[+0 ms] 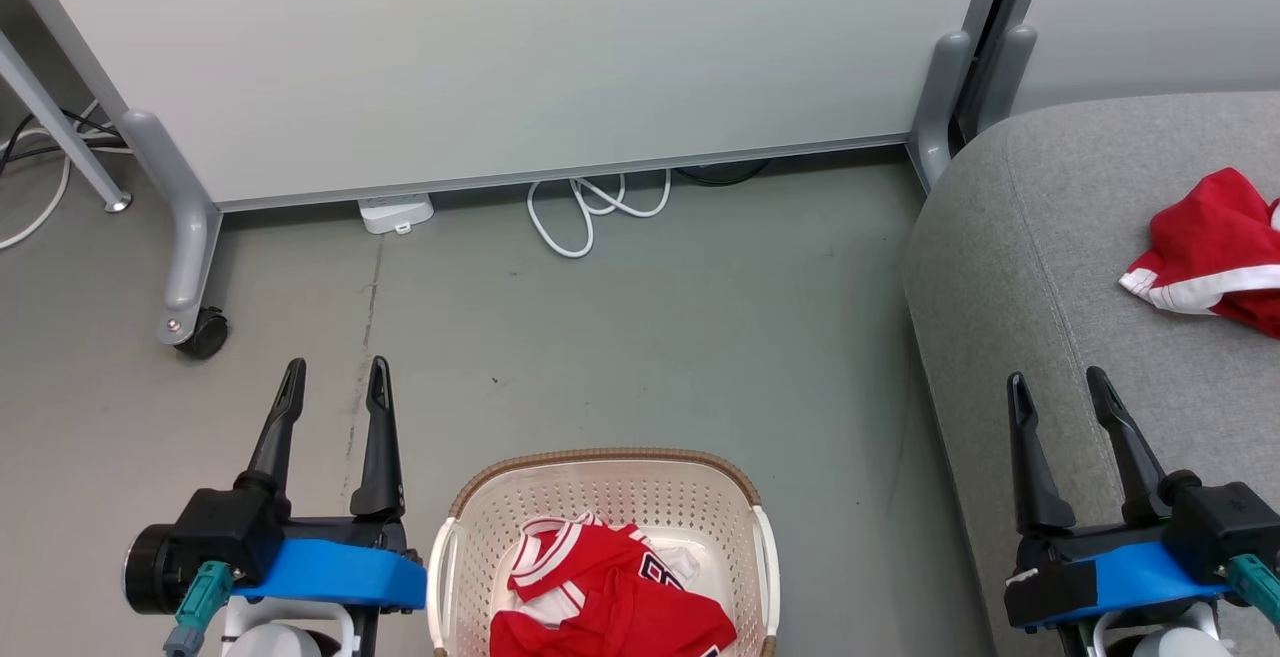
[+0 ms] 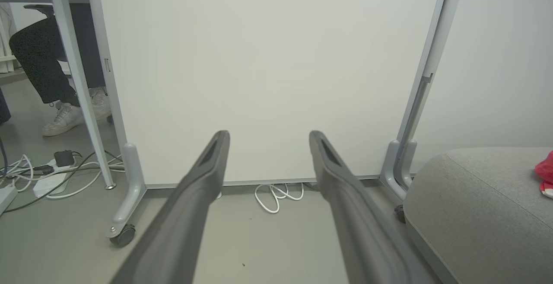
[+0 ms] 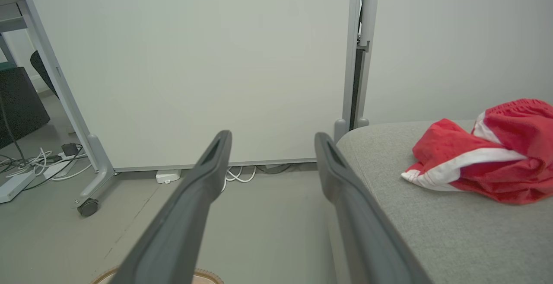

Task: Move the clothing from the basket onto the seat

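The cream perforated basket (image 1: pixel 700 497) stands on the floor at the bottom centre of the head view, with red clothing (image 1: pixel 610 597) trimmed in white lying inside it. Another red garment (image 1: pixel 1210 247) (image 3: pixel 488 158) lies on the light grey seat (image 1: pixel 1060 267) (image 3: pixel 432 215) (image 2: pixel 475 202) at the right. My left gripper (image 1: pixel 335 377) (image 2: pixel 268 139) is open and empty over the floor, left of the basket. My right gripper (image 1: pixel 1058 387) (image 3: pixel 272 139) is open and empty above the seat's front left edge, short of the garment there.
A pale grey wheeled partition (image 1: pixel 500 57) closes off the back, its caster (image 1: pixel 205 332) at the left. White cables (image 1: pixel 590 212) and a small white box (image 1: pixel 397 212) lie at its base. A seated person's legs and shoes (image 2: pixel 65 117) show beyond a table leg.
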You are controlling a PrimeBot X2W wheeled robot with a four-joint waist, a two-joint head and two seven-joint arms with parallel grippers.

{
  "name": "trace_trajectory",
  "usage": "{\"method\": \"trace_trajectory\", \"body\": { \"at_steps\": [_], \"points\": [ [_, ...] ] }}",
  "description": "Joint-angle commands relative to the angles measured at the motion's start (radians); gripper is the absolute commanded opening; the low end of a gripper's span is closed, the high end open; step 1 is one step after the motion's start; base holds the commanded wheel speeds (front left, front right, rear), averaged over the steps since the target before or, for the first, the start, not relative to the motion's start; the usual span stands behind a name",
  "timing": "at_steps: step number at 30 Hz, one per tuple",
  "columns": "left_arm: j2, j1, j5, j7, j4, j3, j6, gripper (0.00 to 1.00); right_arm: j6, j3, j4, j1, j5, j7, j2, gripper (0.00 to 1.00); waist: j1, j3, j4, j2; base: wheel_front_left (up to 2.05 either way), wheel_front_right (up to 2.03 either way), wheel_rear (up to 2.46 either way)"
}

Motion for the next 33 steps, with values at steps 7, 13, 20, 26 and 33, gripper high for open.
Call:
{"method": "trace_trajectory", "body": {
  "at_steps": [7,13,20,26,33],
  "points": [
    [-0.003,-0.015,0.009,-0.003,0.004,-0.004,-0.007,1.0,0.001,0.006,0.0,-0.001,0.006,-0.003,0.002,1.0,0.0,0.003,0.0,-0.0001,0.0,0.0,0.0],
    [0.021,-0.056,-0.01,-0.003,0.041,-0.065,-0.007,1.0,0.001,0.005,-0.01,-0.017,0.007,-0.003,0.002,1.0,0.0,0.021,-0.001,-0.0001,0.0,0.0,0.0],
    [0.081,-0.185,-0.069,-0.003,0.203,-0.264,-0.005,1.0,0.001,0.019,-0.038,-0.072,-0.005,-0.003,0.002,1.0,0.0,0.098,-0.027,-0.0001,0.0,0.0,0.0],
    [0.123,-0.312,-0.143,-0.003,0.379,-0.433,-0.004,1.0,0.001,0.033,-0.073,-0.141,-0.007,-0.003,0.002,1.0,0.0,0.209,-0.078,-0.0001,0.0,0.0,0.0],
    [0.15,-0.455,-0.267,-0.003,0.621,-0.643,-0.004,1.0,0.001,0.053,-0.115,-0.209,-0.002,-0.003,0.002,1.0,0.0,0.355,-0.138,-0.0001,0.0,0.0,0.0]
  ]
}}
